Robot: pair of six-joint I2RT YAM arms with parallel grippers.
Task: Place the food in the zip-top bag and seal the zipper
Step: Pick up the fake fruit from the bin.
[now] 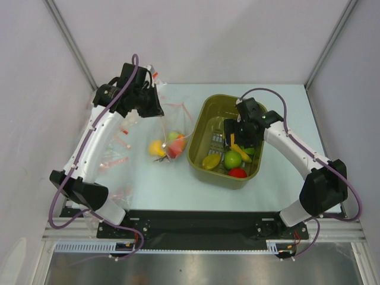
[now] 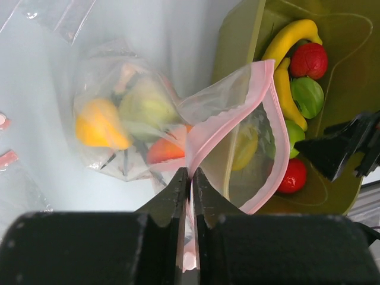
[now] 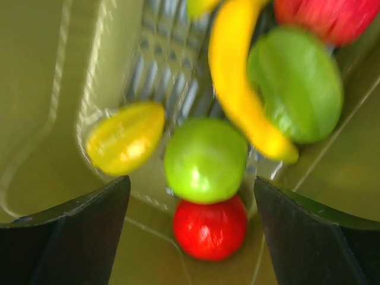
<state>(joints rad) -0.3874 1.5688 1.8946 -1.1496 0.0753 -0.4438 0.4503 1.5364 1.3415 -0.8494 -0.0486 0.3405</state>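
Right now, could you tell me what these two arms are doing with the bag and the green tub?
The left claw pinches the zip-top bag at its pink zipper, and the mouth is open. A yellow piece, a green one and a red-orange one sit inside the bag. The right claw hangs open above the olive tub, over a lemon, green apple, tomato and banana, holding nothing. The bag is unsealed.

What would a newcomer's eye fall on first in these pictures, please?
The olive-green tub right of centre stands out, bright with a banana, green apple and red tomato, the right gripper open above them. Left of it, the left gripper pinches the pink-edged zip-top bag, several pieces already inside.
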